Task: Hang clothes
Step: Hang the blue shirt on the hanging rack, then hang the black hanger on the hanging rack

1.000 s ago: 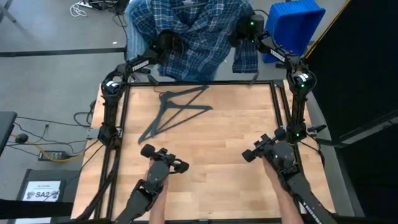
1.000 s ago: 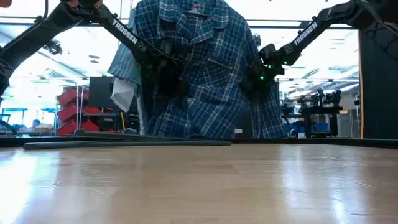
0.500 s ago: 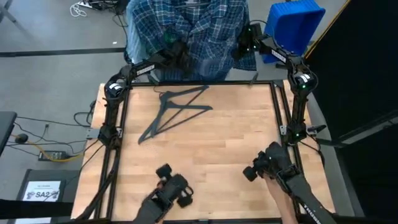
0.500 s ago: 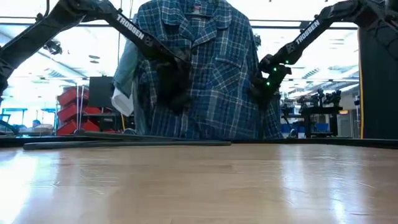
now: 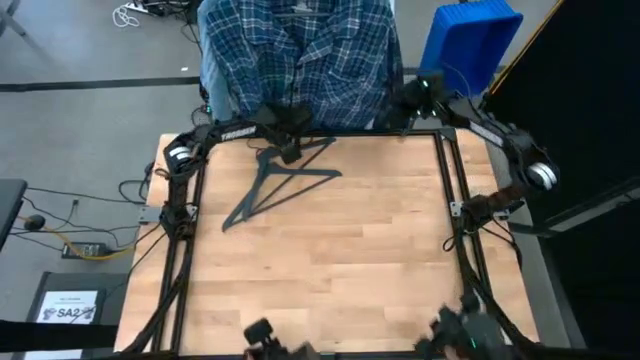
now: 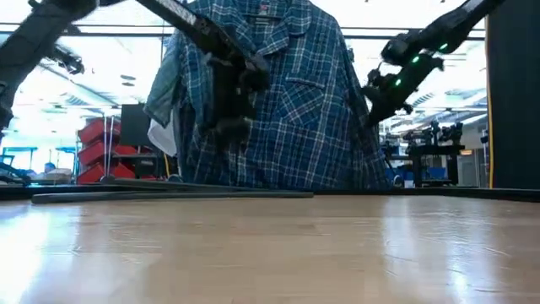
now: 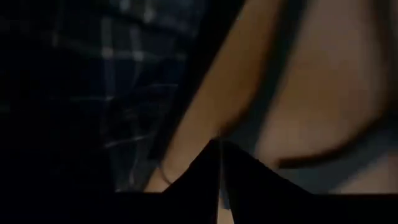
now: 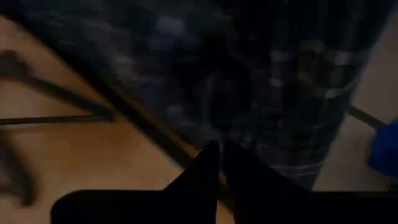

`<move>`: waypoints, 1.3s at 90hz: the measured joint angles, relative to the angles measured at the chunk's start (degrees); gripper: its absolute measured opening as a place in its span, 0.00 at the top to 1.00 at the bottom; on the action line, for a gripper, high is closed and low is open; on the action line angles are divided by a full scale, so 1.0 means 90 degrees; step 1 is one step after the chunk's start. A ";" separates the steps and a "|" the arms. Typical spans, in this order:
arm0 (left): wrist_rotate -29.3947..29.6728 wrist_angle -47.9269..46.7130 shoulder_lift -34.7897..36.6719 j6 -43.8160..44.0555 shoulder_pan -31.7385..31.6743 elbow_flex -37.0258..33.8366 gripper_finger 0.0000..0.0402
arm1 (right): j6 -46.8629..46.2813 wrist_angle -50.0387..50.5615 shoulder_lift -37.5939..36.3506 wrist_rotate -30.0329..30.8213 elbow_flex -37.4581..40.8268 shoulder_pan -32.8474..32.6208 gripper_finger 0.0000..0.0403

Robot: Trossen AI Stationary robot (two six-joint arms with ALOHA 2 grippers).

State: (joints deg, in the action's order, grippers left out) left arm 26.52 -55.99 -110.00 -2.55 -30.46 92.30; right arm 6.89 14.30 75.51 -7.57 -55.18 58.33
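Note:
The dark blue plaid shirt (image 5: 300,55) hangs from above, just beyond the table's far edge, front open and flat (image 6: 283,101). Behind its left side a light blue-grey shirt (image 6: 164,80) and a white one (image 6: 164,135) show in part. My left gripper (image 5: 287,137) is shut and holds nothing; it hovers over the far edge in front of the plaid shirt (image 6: 229,89). My right gripper (image 5: 408,97) is shut too, also holding nothing, off the shirt's right side (image 6: 384,84). A dark grey hanger (image 5: 280,185) lies flat on the table.
A blue bin (image 5: 465,40) stands beyond the far right corner. Black frame rails run along the table's left (image 5: 185,230) and right (image 5: 470,240) edges. Dark gear (image 5: 460,330) shows at the near edge. The wood around the hanger is bare.
Both grippers have drawn back slightly from the plaid shirt, the right one also a little to the right. The shirt, pulled out and bunched between them a second ago, now hangs straight and flat.

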 joint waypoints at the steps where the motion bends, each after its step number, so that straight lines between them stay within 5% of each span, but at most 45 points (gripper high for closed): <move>1: 0.0000 0.0031 0.0049 0.0039 0.0052 -0.0041 1.00 | -0.0027 -0.0011 -0.0121 -0.0016 0.0081 -0.0055 1.00; 27: 0.0077 0.1763 0.1357 0.0849 0.1785 -0.0930 1.00 | -0.1177 -0.0577 -0.2471 -0.0383 0.1503 -0.2238 1.00; 50: 0.1021 0.2295 0.1986 0.1064 0.3000 -0.1233 1.00 | -0.1264 -0.0672 -0.3162 -0.0093 0.1739 -0.3783 1.00; 81: 0.1159 0.2267 0.2025 0.1312 0.3577 -0.1260 1.00 | -0.1257 -0.0966 -0.3084 0.0221 0.1744 -0.4144 0.97; 98: 0.3069 0.2345 0.2330 0.0743 0.3845 -0.1261 1.00 | -0.1255 -0.0961 -0.3077 0.0223 0.1744 -0.4144 0.96; 117: 0.2241 0.2733 0.3198 0.0652 0.3810 -0.2122 1.00 | -0.1247 -0.0964 -0.3077 0.0221 0.1744 -0.4141 0.98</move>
State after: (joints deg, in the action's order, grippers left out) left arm 46.69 -31.39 -81.22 3.32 3.82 73.20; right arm -4.34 5.62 47.81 -5.58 -39.48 21.06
